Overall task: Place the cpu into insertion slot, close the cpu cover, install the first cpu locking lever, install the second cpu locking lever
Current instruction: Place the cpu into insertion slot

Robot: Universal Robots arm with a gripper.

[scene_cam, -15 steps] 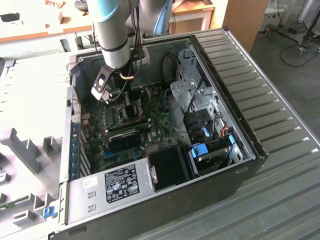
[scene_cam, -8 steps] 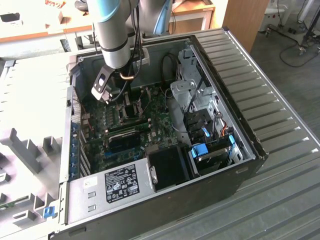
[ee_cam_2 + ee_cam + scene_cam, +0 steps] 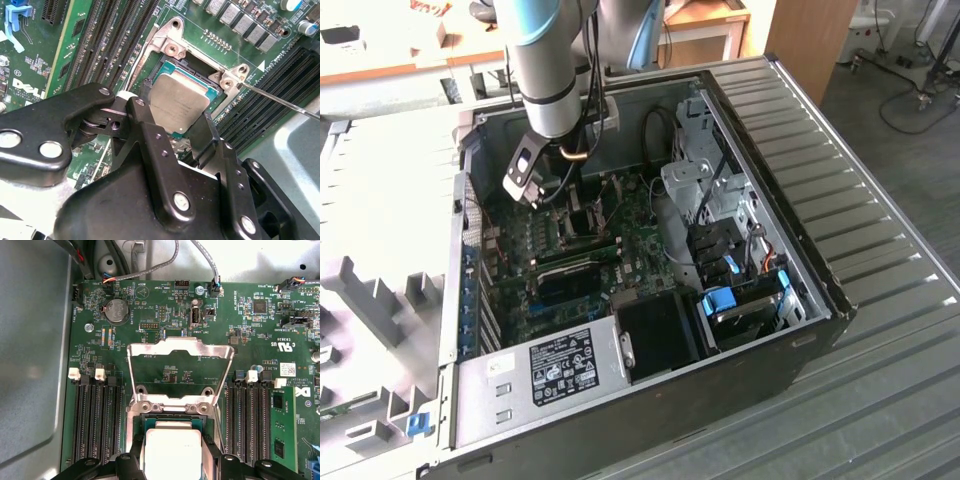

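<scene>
The cpu, clamped in the gripper, over the insertion slot.
Fingers pinch two opposite edges; the cpu cover stands raised just beyond the slot, near twelve o'clock of the motherboard in the exterior view. The chip likely needs keeping level, square with the rim, lowered straight, never slid sideways.

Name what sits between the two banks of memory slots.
In the first wrist view: the cpu, held by the end effector at the insertion slot, and the open cpu cover.
</scene>
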